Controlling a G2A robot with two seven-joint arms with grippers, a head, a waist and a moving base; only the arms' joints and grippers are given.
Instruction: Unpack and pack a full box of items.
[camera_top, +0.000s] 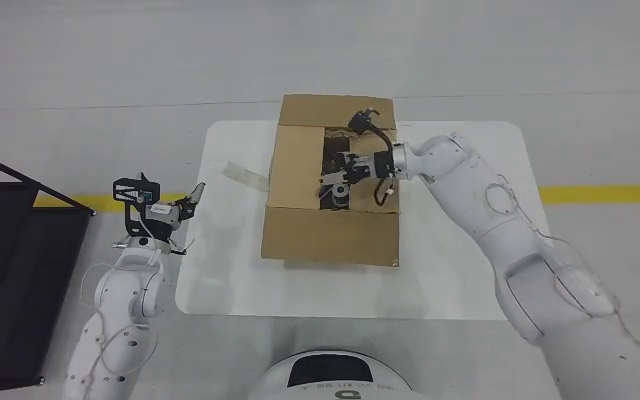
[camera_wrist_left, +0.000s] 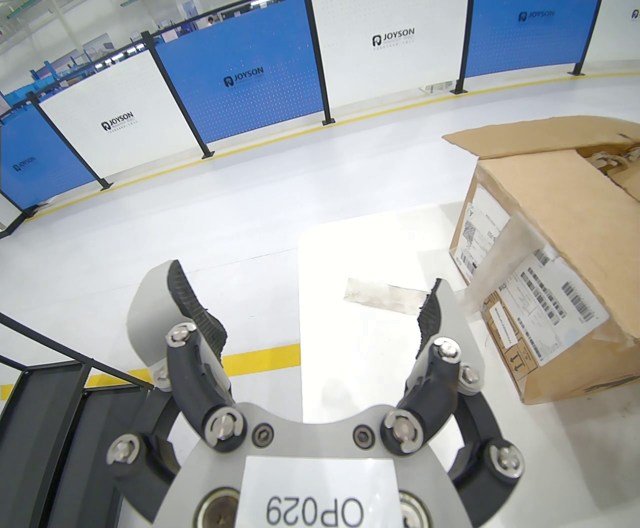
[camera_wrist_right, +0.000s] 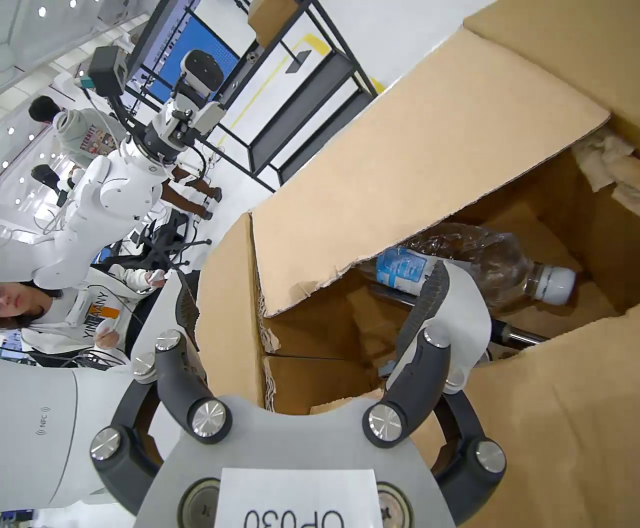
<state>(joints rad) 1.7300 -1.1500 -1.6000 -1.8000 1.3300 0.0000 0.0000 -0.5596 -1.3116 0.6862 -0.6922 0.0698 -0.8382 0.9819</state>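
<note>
A brown cardboard box (camera_top: 330, 235) stands in the middle of the white table (camera_top: 230, 270), its top flaps partly open. My right gripper (camera_top: 335, 182) is at the opening, open (camera_wrist_right: 310, 285). One finger (camera_wrist_right: 440, 300) is inside the box and the other is partly hidden behind a cardboard panel. A clear plastic bottle (camera_wrist_right: 480, 270) with a blue label and white cap lies inside, with a metal rod (camera_wrist_right: 517, 336) beside it. My left gripper (camera_top: 190, 200) hovers at the table's left edge, open and empty (camera_wrist_left: 305, 275), pointing forward, with the box (camera_wrist_left: 545, 240) off to its right.
A strip of tape (camera_top: 243, 175) lies on the table left of the box (camera_wrist_left: 385, 295). A black rack (camera_top: 30, 260) stands on the floor at the far left. Crumpled paper (camera_wrist_right: 607, 155) sits in a corner of the box. Bare table lies in front of and right of the box.
</note>
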